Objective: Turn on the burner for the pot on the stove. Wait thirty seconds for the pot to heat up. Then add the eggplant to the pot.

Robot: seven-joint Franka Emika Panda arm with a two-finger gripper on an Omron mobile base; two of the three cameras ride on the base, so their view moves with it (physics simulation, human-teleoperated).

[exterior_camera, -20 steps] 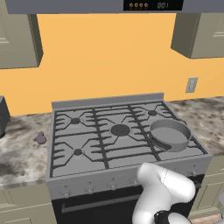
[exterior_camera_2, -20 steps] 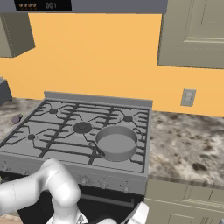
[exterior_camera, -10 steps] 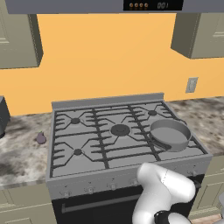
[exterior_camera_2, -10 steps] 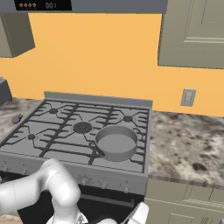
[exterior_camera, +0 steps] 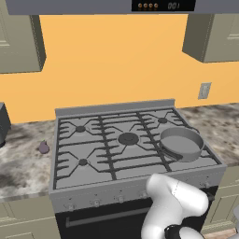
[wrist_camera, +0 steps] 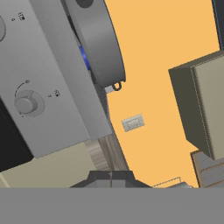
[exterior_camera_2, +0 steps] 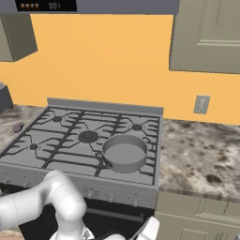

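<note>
Pot (exterior_camera_2: 124,153) on stove (exterior_camera_2: 56,140) — front-right.

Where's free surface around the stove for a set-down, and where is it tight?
Free: the counter right of the stove, out to the wall outlet; the grates over the left burners. Left counter is mostly bare, apart from the eggplant near the stove's edge. Tight: front right burner, taken by the pot.

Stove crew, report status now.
Gripper shut, empty, low by stove front. Blue flame under pot. Eggplant on left counter, path unobstructed.
</note>
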